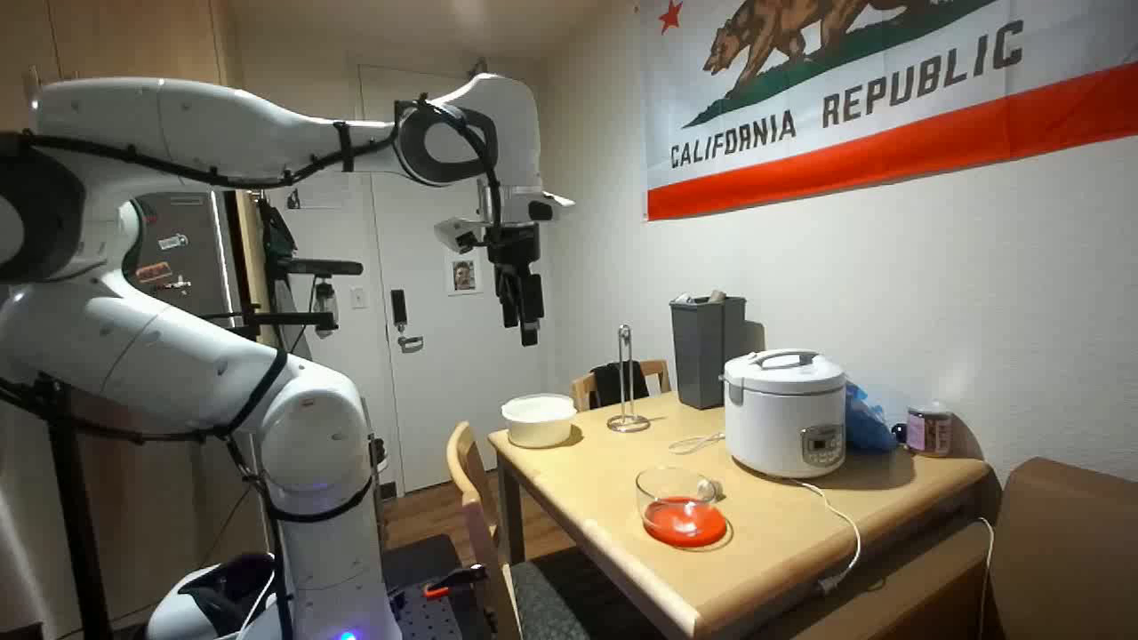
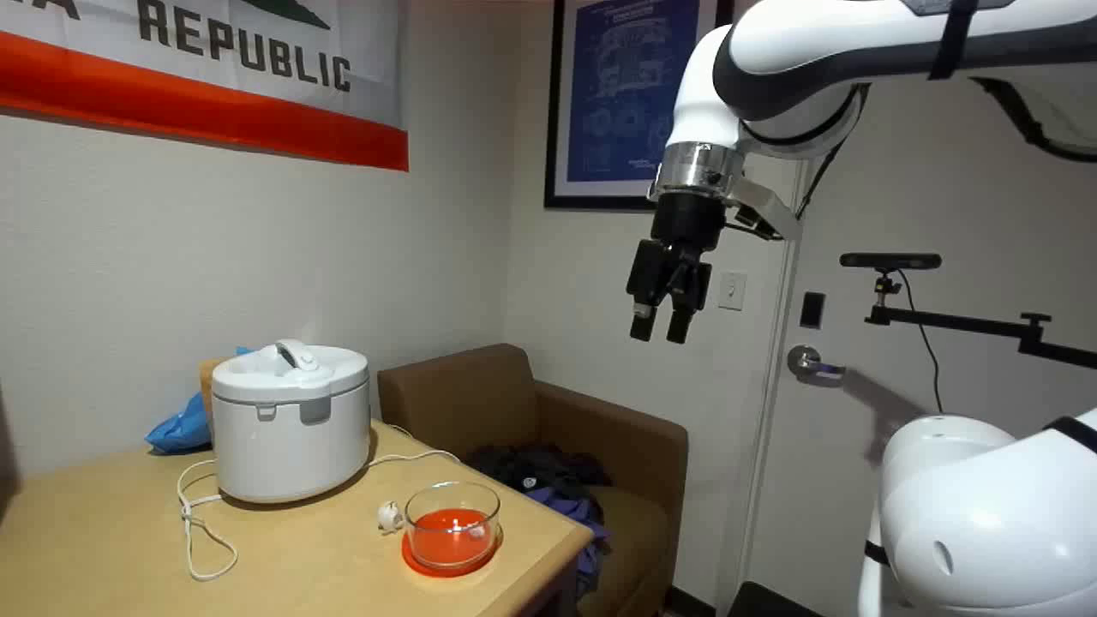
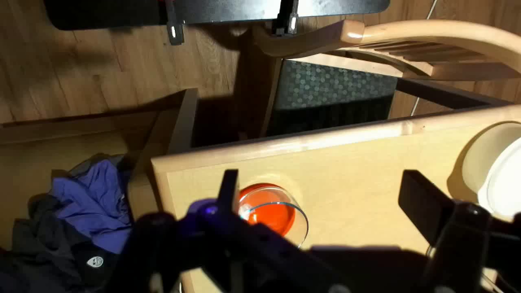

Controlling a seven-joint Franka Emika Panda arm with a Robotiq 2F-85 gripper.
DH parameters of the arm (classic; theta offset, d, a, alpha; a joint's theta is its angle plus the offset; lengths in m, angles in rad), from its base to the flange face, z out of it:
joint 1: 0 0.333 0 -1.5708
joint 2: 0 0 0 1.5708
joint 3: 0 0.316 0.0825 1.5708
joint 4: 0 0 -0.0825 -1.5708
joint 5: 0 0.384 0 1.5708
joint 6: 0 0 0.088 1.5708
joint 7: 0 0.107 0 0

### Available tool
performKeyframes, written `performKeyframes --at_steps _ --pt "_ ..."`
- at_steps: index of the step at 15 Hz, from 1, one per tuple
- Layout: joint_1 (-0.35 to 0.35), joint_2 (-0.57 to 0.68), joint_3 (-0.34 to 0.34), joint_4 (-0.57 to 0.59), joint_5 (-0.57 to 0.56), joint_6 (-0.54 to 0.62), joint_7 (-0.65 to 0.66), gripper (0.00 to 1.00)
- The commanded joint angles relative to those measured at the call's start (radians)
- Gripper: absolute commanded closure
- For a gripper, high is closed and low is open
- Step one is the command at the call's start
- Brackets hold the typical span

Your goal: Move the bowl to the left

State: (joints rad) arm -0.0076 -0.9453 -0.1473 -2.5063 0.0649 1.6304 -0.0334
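Plainly empty, the tool (image 2: 660, 327) has its jaws spread wide apart, gripping and touching nothing. With elbow bent and forearm stretched out nearly level, the white arm (image 1: 253, 133) has its wrist bent down, so the tool points downward, hanging well above the height of the tabletop (image 1: 596, 476). The plain white bowl (image 1: 540, 427) stands upright on that tabletop close to one corner, near the metal paper-towel stand (image 1: 629, 424) and well apart from the tool.
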Motion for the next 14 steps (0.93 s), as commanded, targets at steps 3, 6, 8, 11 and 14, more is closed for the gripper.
performKeyframes --at_steps 3,6,8,11,14 --pt "-0.005 0.025 0.043 0.016 0.012 -0.004 -0.010 0.00" --pt "0.035 0.079 0.117 0.048 0.015 -0.003 0.001 0.00" --pt "0.068 0.137 0.176 0.087 0.012 -0.004 0.002 0.00" --pt "0.120 0.229 0.266 0.158 -0.004 -0.018 -0.002 0.00" --pt "0.166 0.333 0.348 0.239 -0.036 -0.034 -0.007 0.00"
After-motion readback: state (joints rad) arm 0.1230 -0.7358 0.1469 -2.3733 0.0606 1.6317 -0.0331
